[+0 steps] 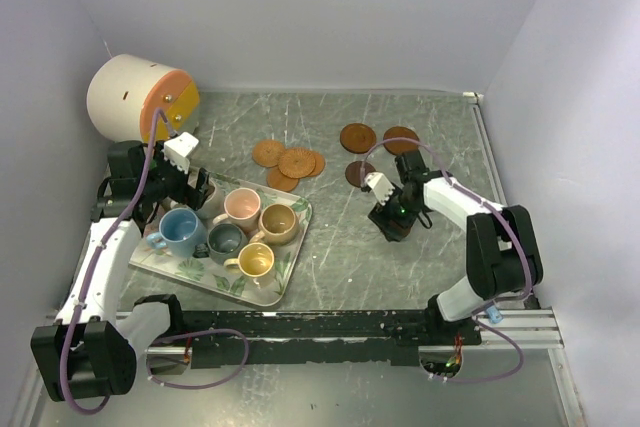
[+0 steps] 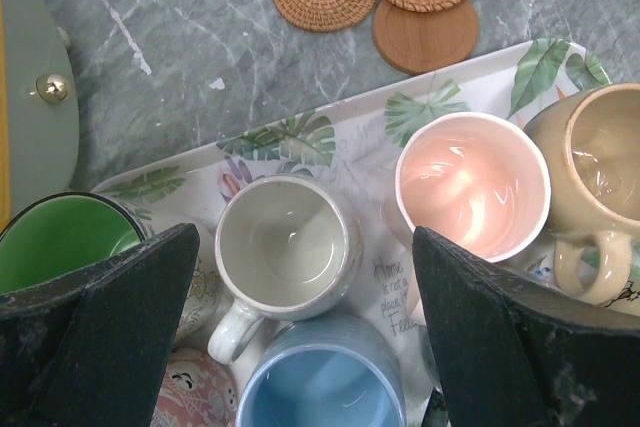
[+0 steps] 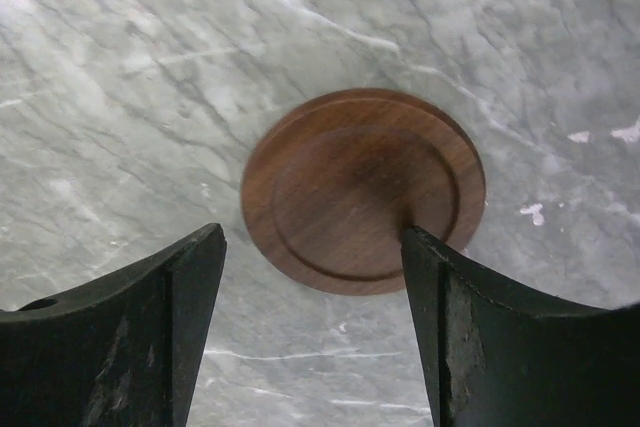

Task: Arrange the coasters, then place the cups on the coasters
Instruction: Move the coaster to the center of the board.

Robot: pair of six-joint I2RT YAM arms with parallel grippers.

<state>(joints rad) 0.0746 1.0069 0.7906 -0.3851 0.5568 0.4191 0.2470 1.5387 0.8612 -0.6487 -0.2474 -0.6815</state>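
Several cups stand on the leaf-print tray (image 1: 262,294): blue (image 1: 180,230), pink (image 1: 241,206), tan (image 1: 277,222), grey (image 1: 226,238) and yellow (image 1: 255,262). My left gripper (image 1: 195,190) hangs open above the tray's far left end. In the left wrist view the left gripper (image 2: 305,234) is centred over a cream cup (image 2: 288,242), with a green cup (image 2: 55,237) at its left. Woven coasters (image 1: 297,162) lie overlapped beyond the tray. Three brown coasters (image 1: 357,137) lie farther right. My right gripper (image 3: 312,237) is open just short of a dark wooden coaster (image 3: 362,189); the right fingertip overlaps its rim.
A big white-and-orange cylinder (image 1: 140,97) lies on its side at the back left, close to the left arm. Walls enclose the marble table on three sides. A red-patterned cup (image 2: 195,397) shows at the bottom of the left wrist view.
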